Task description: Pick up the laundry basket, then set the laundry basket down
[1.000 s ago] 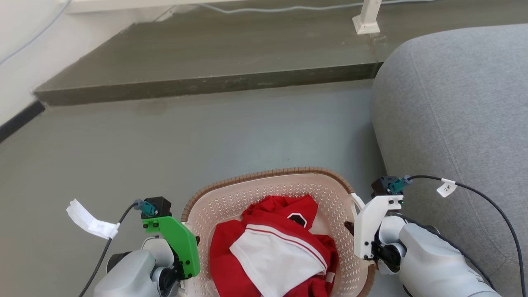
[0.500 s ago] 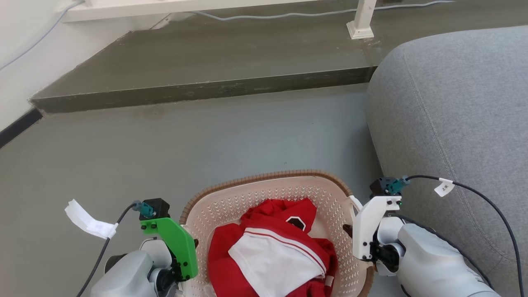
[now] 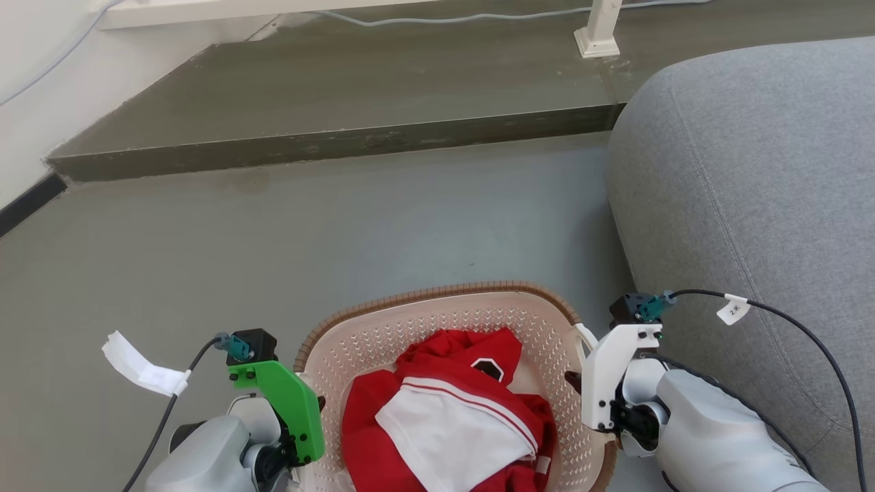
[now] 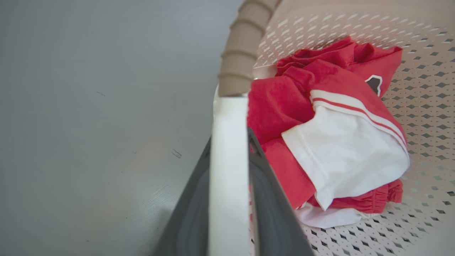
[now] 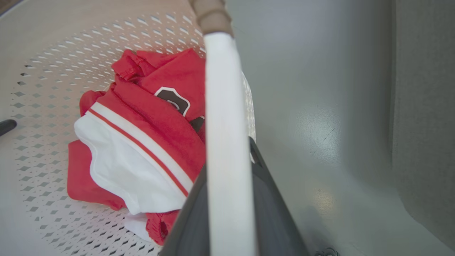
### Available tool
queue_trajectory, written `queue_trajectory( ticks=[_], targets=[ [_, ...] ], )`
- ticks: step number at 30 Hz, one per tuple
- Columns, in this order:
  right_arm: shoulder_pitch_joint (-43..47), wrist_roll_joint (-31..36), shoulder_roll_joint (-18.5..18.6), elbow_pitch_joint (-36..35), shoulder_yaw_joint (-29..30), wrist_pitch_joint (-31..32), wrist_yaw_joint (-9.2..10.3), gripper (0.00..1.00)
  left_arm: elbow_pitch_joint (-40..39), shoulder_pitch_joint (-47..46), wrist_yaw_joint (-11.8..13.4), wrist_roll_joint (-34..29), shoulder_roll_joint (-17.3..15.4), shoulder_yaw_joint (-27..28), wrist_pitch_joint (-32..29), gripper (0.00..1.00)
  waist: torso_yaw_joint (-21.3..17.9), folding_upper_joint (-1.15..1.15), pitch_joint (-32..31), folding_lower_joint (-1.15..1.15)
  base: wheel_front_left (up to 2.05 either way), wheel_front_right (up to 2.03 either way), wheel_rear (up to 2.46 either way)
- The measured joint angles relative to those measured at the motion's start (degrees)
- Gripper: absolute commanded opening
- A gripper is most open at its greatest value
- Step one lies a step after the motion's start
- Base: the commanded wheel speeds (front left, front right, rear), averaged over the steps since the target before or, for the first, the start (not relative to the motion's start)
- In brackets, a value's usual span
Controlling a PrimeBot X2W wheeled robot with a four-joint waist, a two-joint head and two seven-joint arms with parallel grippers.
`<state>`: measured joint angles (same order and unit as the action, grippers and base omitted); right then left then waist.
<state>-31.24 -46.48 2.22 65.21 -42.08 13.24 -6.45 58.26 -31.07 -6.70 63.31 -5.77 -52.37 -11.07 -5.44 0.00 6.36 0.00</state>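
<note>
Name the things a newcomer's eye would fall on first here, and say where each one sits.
The red and white clothes heaped in the cream laundry basket, bottom centre of the head view, stand out first. The left gripper and right gripper each clamp one of its white side handles. A grey sofa rises on the right.

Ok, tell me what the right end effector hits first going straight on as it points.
The right end effector is shut on the white side handle of the cream perforated plastic laundry basket, so that comes first; beyond it probably grey floor, depth unclear.
</note>
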Motion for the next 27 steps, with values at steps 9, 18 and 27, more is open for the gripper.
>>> queue_trajectory(
  ticks=[9, 18, 27],
  targets=[
    [-0.2, -0.8, 0.0, 0.0, -0.8, 0.0, 0.07, 0.0, -0.1, 0.0, 0.0, 0.8, -0.2, -0.7, 0.1, 0.0, 0.1, 0.0, 0.6, 0.0, 0.0, 0.0, 0.0],
    [-1.1, -1.6, 0.1, -0.4, -1.6, -0.1, 0.52, 0.0, -0.3, -0.3, 0.0, 1.3, -0.6, -1.2, 0.8, 0.0, 0.0, 0.0, 1.4, 0.0, 0.0, 0.0, 0.0],
    [-3.0, -1.6, 0.4, -0.8, -1.8, -2.2, 0.56, 0.0, -0.7, -3.0, 0.0, 1.4, -0.9, -1.2, 2.2, 0.0, 0.0, 0.0, 4.8, 0.0, 0.0, 0.0, 0.0]
  ],
)
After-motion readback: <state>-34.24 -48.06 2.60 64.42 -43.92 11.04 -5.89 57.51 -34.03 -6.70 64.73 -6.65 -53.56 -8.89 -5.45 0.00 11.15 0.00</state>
